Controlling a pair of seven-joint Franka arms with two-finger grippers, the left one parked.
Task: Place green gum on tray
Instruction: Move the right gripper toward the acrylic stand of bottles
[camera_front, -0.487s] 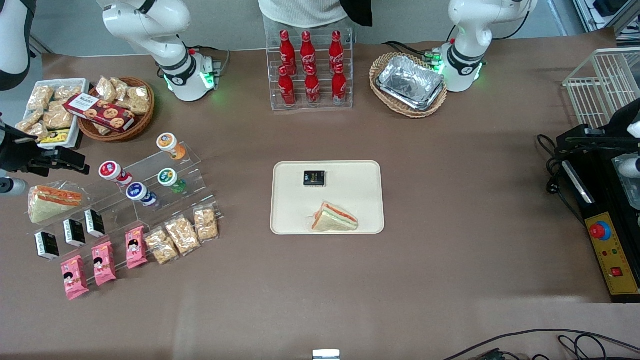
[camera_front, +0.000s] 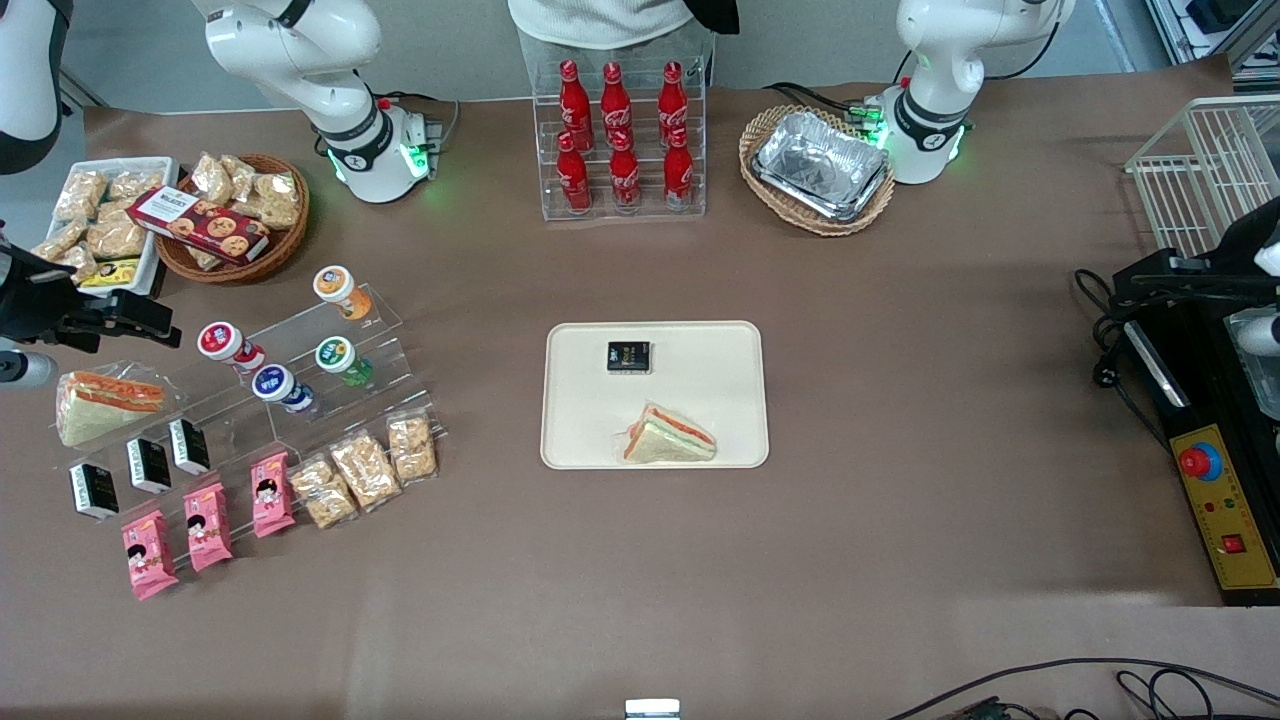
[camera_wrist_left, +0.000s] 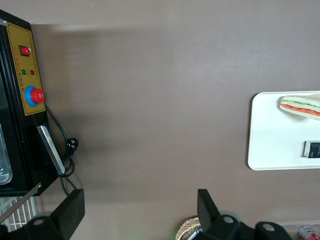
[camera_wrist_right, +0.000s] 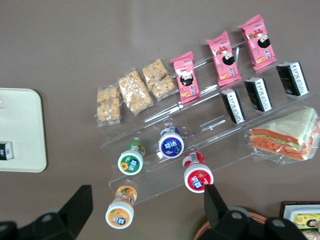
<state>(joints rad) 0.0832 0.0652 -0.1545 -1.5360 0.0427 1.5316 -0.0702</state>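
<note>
The pincer (camera_front: 150, 318), its fingers spread wide and holding nothing, is hanging high over the working arm's end of the table (camera_front: 900, 400), having hardly moved; the reach is barely beginning. The green gum (camera_front: 338, 357) is sitting untouched on the clear stepped rack (camera_front: 385, 345). The tray (camera_front: 590, 440), mid-table, is carrying a sandwich (camera_front: 668, 438) and a black packet (camera_front: 629, 357).

right arm: raised, at working end | gripper (camera_front: 120, 318): fingers (camera_wrist_right: 79, 202) spread, empty
</note>
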